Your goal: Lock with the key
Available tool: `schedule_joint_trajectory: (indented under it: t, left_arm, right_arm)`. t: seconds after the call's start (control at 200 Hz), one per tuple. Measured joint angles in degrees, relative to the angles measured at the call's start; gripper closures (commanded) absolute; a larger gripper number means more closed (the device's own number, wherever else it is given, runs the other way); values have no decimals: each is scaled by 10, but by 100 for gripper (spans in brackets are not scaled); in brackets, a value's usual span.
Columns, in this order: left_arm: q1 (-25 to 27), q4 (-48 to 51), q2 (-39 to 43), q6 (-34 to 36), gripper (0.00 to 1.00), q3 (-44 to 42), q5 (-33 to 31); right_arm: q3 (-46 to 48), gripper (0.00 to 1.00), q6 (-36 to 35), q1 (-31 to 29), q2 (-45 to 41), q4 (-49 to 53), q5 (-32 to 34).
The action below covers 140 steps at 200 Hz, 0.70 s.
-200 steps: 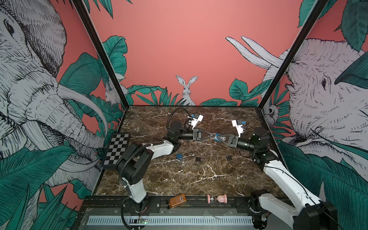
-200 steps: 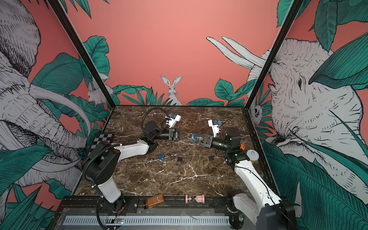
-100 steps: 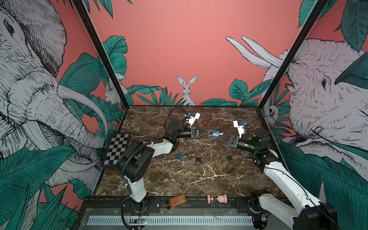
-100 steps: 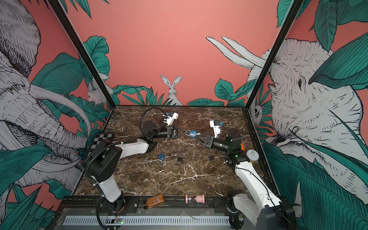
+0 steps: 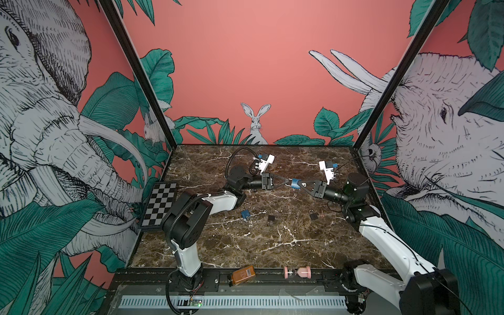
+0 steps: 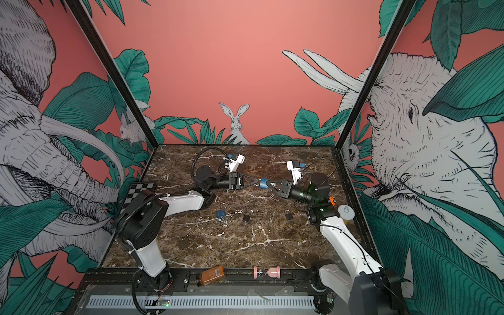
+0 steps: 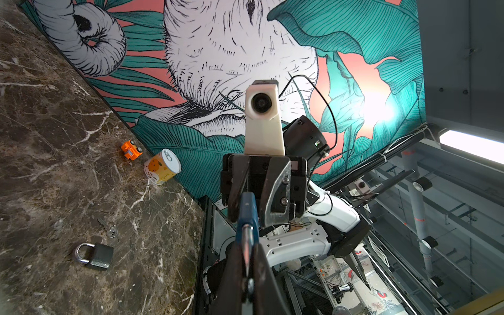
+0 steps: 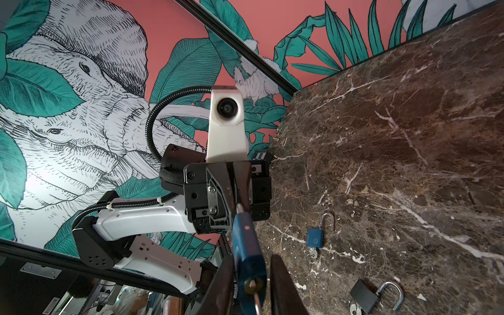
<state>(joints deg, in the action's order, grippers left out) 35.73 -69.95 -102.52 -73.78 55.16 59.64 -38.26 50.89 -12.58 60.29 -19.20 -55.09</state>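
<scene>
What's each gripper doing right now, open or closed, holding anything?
Left gripper: closed on the shackle of the blue padlock.
Right gripper: closed around the padlock body.

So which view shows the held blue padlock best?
Right wrist: the blue padlock is close up, showing its narrow side and the key in its base. Left wrist shows only its thin edge. In both top views it's a tiny spot.

The walls [image 5: 245, 54] are salmon with teal leaves and grey-white elephants, the table [image 5: 272, 245] brown marble veined white, the checkerboard [image 5: 159, 203] black and white, the blue padlock [image 5: 295, 184] silver-shackled, the black padlock [image 5: 313, 216] likewise, the truck [image 7: 131, 149] orange, the bottle [image 5: 243, 275] amber, the hourglass [image 5: 297, 272] pink.
</scene>
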Motion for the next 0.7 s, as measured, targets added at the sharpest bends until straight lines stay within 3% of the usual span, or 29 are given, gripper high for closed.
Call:
schedule_joint_trajectory:
  t: [0.17,0.35,0.44,0.475,0.7]
  left_arm:
    - [1,-3,-5,-5,100,5,0]
    - [1,-3,-6,-7,100,12,0]
    - [3,-2,-6,-6,73,14,2]
    - [7,-1,-6,-6,69,17,4]
    - [17,14,-6,6,72,21,9]
  right_arm:
    - [0,100,5,3,1,-8,-3]
    - [0,100,16,4,9,-31,-7]
    - [0,100,17,6,10,-37,-9]
    - [0,100,17,6,11,-38,-7]
    - [0,100,20,8,13,-41,-2]
